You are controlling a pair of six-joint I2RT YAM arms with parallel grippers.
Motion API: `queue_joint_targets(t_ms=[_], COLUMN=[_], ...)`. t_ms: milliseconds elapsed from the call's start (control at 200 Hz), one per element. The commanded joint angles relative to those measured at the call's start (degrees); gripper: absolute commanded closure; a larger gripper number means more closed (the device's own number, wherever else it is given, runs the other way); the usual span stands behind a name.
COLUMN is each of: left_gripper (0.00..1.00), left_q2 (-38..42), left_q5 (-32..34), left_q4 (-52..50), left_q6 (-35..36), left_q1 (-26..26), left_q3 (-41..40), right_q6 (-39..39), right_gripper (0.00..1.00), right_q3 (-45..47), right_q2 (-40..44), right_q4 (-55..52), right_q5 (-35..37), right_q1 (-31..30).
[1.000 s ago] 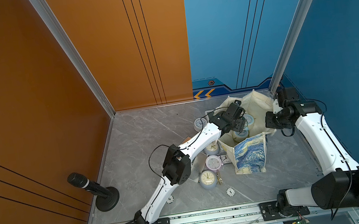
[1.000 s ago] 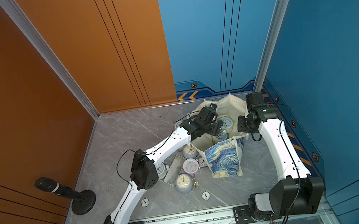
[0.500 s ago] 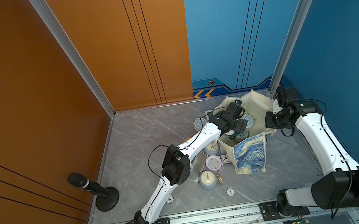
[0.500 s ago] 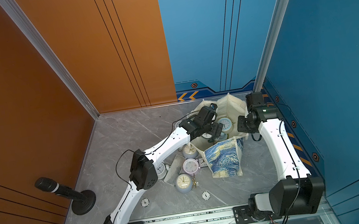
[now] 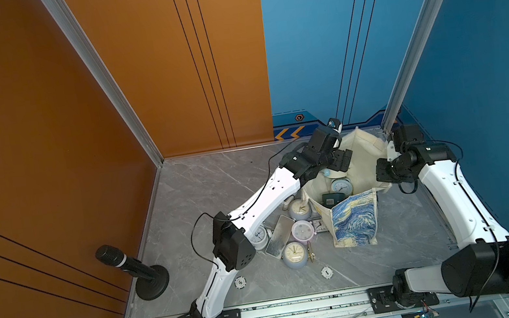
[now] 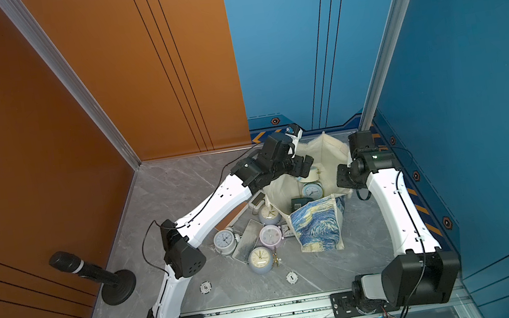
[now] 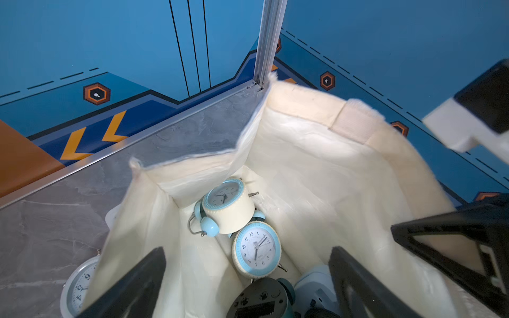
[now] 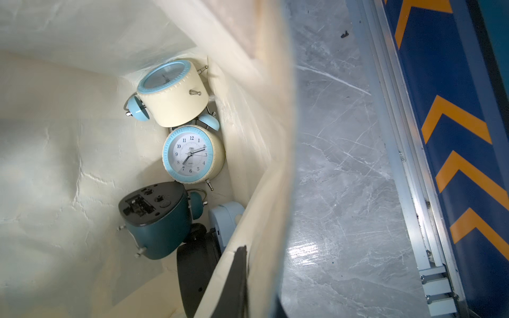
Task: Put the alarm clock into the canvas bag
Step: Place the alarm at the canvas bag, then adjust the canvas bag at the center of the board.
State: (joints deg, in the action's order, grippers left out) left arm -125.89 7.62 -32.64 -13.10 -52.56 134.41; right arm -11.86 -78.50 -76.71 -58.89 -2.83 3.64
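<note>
Left tool released over canvas bag, right tool clenching its rim, alarm clock dial reads 1–12

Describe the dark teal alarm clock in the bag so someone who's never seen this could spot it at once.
Find the open canvas bag with the blue-and-yellow swirl print standing on the grey floor. Inside, beside two cream clocks with light blue rims, lies the dark teal alarm clock. Only it is dark teal, its black back panel showing instead of a dial.
</note>
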Motion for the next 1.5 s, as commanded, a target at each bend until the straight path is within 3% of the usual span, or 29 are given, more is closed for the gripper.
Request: queue_joint_targets(t_ms=[0, 566, 761, 826, 956, 1101, 1206, 1336, 1492], left_gripper=[0.06, 0.07, 0.13, 0.31, 0.47, 0.75, 0.89, 1.00, 1.00], left_q2=[3.1, 20.2, 20.5, 19.5, 17.3, 17.4, 19.4, 23.5, 29.1], left_q5=[-0.4, 3.2, -4.1, -8.2, -12.9, -13.8, -13.8, -13.8, -13.7], left_q4=[-3.0, -9.1, -12.3, -12.4, -12.2, -12.2, -12.3, -12.3, -12.3], left_q6=[1.3, -1.3, -5.2, -6.6, -7.8, -8.3, -8.2, -8.1, -7.6], left_q1=[-0.3, 4.4, 6.6, 7.3, 7.6, 8.6, 10.3, 13.4, 17.5], left_q3=[-1.8, -19.8, -23.5, -24.5, -25.8, -27.0, -28.9, -32.9, -38.3], right_q6=[0.4, 0.4, 0.4, 0.4, 0.2, -1.0, -1.9, -4.0, -6.5], right_gripper=[0.91, 0.91, 0.91, 0.91, 0.92, 0.94, 0.94, 0.95, 0.96], right_q3=[0.9, 1.0, 1.0, 0.9, 0.8, 1.7, 1.4, 0.9, -0.1], right_q2=[0.8, 1.2, 0.9, 0.8, 0.8, 1.3, 0.2, -1.0, -3.1], right_q4=[-0.6, -0.6, -0.6, -0.6, -0.3, 1.3, 1.3, 2.5, 4.2], right_q5=[0.0, 0.2, 0.0, -0.1, -1.5, -1.3, -1.2, -0.7, -0.5], right_q1=[-0.6, -0.6, -0.6, -0.6, -1.2, -3.6, -6.4, -10.4, -15.9])
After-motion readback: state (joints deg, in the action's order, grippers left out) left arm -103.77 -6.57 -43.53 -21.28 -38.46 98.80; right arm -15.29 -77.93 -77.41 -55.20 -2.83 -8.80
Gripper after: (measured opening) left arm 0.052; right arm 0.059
